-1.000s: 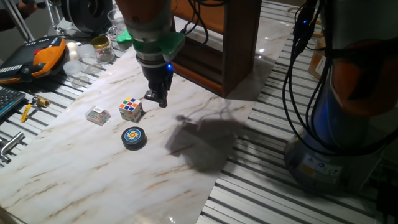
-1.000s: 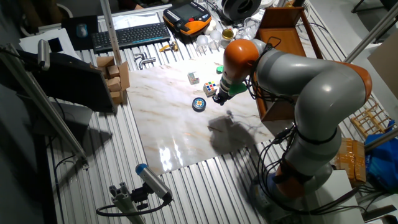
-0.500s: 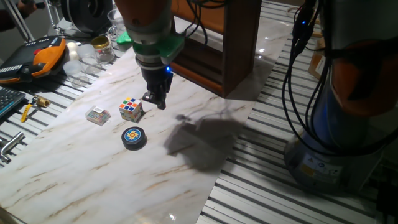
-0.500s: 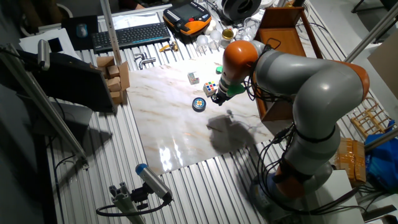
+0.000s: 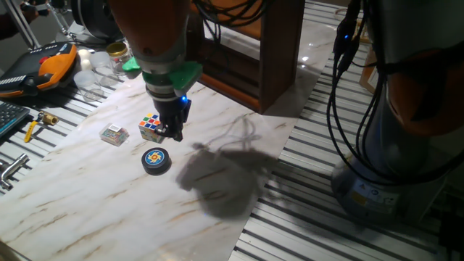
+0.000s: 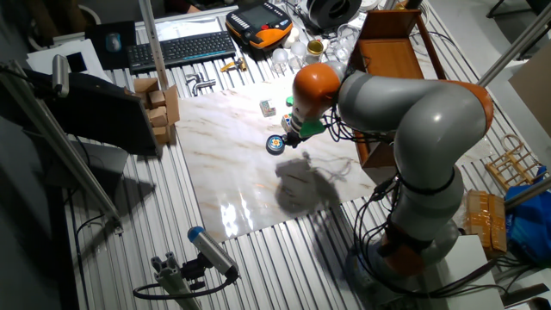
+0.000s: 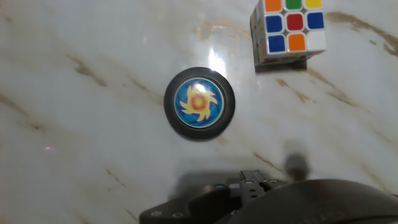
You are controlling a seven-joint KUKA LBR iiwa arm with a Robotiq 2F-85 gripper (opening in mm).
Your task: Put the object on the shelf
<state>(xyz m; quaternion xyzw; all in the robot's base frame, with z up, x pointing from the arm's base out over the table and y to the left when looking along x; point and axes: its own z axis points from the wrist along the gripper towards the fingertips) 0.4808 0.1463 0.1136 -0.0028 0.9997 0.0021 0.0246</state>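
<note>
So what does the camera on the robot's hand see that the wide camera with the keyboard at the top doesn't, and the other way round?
Only the hand camera shows the swirl emblem on the black disc clearly, plus the single coloured tiles of the puzzle cube.

Only the wide camera shows the whole arm, the brown shelf, the keyboard and the small clear box.

Both show the disc lying on the marble table with the cube close by, not touching it.
</note>
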